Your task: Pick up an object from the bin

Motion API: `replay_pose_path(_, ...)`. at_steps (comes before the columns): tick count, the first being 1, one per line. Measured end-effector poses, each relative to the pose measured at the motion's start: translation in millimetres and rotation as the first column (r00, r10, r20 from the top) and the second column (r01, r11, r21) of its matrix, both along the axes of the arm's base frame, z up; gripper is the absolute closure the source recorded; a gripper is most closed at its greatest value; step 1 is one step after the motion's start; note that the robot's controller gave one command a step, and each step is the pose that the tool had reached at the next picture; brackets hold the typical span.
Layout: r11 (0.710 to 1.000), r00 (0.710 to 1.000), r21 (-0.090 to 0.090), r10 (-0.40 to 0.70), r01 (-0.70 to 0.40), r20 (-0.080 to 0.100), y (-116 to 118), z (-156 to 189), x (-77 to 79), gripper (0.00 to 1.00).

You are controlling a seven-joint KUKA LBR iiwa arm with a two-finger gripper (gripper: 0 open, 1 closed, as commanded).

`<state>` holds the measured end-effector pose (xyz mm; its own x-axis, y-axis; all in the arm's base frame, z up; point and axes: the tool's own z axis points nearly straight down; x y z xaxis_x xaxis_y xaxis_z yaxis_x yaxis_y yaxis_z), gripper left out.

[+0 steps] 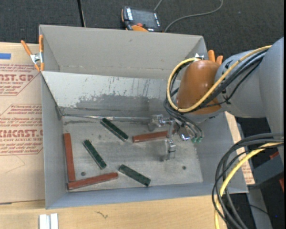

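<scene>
Red-brown and flat, a short bar point(149, 137) lies on the bin point(133, 56) floor right of centre, running roughly left to right. The end effector point(167, 136) sits low at the bar's right end. Whether it is open or closed I cannot tell, since the metal parts there blur together.

I judge the bar to be stiff and light, probably plastic or wood (nothing about it sags or bends). It looks thin and lies flush on the smooth metal, so it would likely skid sideways if nudged rather than tip. The sensible hold is across its narrow width, pinching the two long edges. Near the middle would keep it level, while a hold at the right end may let the far end droop or swing.

A dark green bar point(114, 129) lies just to its upper left, close but apart, so there is room to close on the red-brown one alone. The other bars, green and red-brown, lie well away towards the left and front.
</scene>
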<state>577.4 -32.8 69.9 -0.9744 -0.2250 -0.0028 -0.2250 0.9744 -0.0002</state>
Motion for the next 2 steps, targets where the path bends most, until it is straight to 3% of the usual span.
replay_pose_path(1, 1.0, 1.0, 0.0, 0.0, 0.0, 0.002, 0.0, 0.9, 0.6, 1.0)
replay_pose_path(2, 0.953, 0.953, -0.003, 0.304, -0.304, 0.007, 18.8, 175.3, 13.9, 1.0)
